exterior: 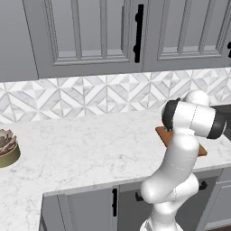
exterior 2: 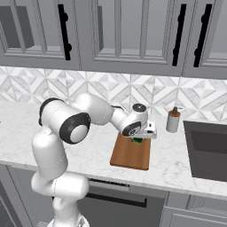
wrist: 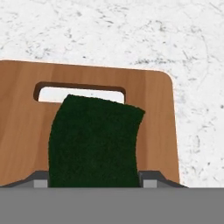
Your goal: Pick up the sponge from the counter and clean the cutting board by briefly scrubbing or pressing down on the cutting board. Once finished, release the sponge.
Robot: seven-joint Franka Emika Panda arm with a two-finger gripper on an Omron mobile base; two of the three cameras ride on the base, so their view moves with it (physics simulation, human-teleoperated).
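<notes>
Setting: white marble counter [exterior 2: 168, 168] under grey wall cabinets [exterior 2: 119, 31], with a patterned tile backsplash [exterior: 90, 94].
Hidden: in the left base view the arm covers most of the cutting board [exterior: 163, 134]; the fingertips are barely visible past the sponge in the hand view.
Gripper: the gripper [exterior 2: 138, 140] is clamped on the sponge [wrist: 94, 142], one finger at each side.
Sponge: dark green face, over the board's handle-slot end [wrist: 78, 92]; whether it touches the wood cannot be told.
Board: cutting board lying flat near the counter's front edge.
Nearby: soap dispenser [exterior 2: 173, 119] beside the dark sink [exterior 2: 206, 148]; potted succulent [exterior: 6, 146] far along the counter.
</notes>
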